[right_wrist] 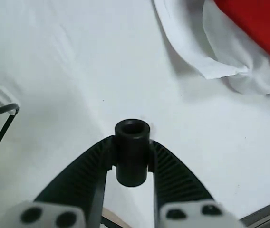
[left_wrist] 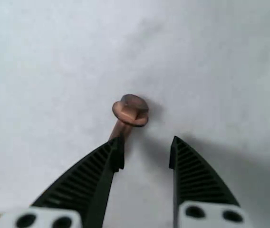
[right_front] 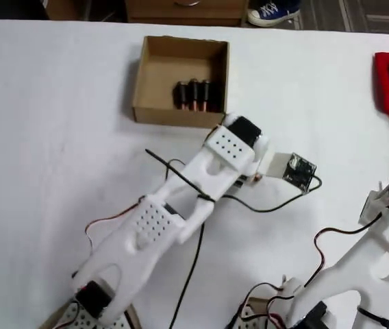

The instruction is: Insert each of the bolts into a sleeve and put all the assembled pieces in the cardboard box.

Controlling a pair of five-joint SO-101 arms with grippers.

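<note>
the right gripper clamps a black sleeve, bore exposed, likely to receive the copper bolt; the left gripper, jaws apart, has that bolt against one finger.

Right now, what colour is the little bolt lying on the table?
Coppery brown. The bolt shows best in the left wrist view.

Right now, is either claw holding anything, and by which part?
The right gripper clamps a sleeve around its middle. The left gripper is open, holding nothing.

Overhead above table; wrist cameras close, downward
</note>
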